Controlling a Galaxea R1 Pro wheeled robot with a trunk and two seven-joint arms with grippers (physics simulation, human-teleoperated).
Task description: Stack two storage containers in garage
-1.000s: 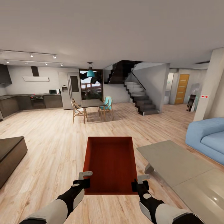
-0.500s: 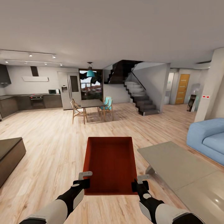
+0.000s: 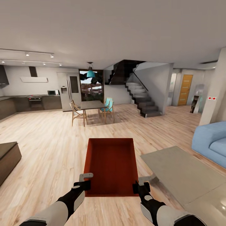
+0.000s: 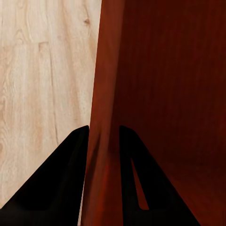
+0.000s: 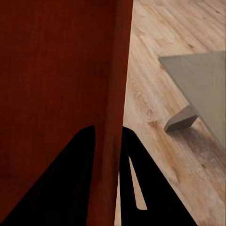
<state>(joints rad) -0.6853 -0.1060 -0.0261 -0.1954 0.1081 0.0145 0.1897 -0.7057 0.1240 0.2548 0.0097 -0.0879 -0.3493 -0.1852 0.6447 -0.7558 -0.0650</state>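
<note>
A: The robot carries one storage container (image 3: 110, 166) out in front of its trunk, above the light plank floor (image 3: 47, 147) of the living room. The left gripper (image 3: 85, 181) is pinched onto the left side wall near the close corner, the right gripper (image 3: 142, 183) onto the right side wall, one finger inside the bin and one outside in each wrist view

B: So both are clamped on thin walls and nothing supports the base?

A: That is how it looks. The left wrist view shows the wall (image 4: 104, 117) running between the two dark fingers (image 4: 56, 188), and the right wrist view shows the same on its side (image 5: 115, 94). The bin hangs from two narrow pinches at its near end, with most of its length reaching forward

B: What is the risk, then?

A: Probably the far end sagging and the smooth walls sliding out of the pads if the base jolts or turns sharply. The grey low table (image 3: 182, 172) sits just beside the bin on the robot's right, so a swing that way could knock the bin's corner and twist it loose. If the arms drift apart or together, the walls may flex and one grip could slip

B: And the garage?

A: Nowhere to be seen here; the kitchen (image 3: 34, 100), dining table (image 3: 91, 105), stairs (image 3: 141, 100) and blue sofa (image 3: 212, 141) lie ahead, so a long carry likely remains
</note>
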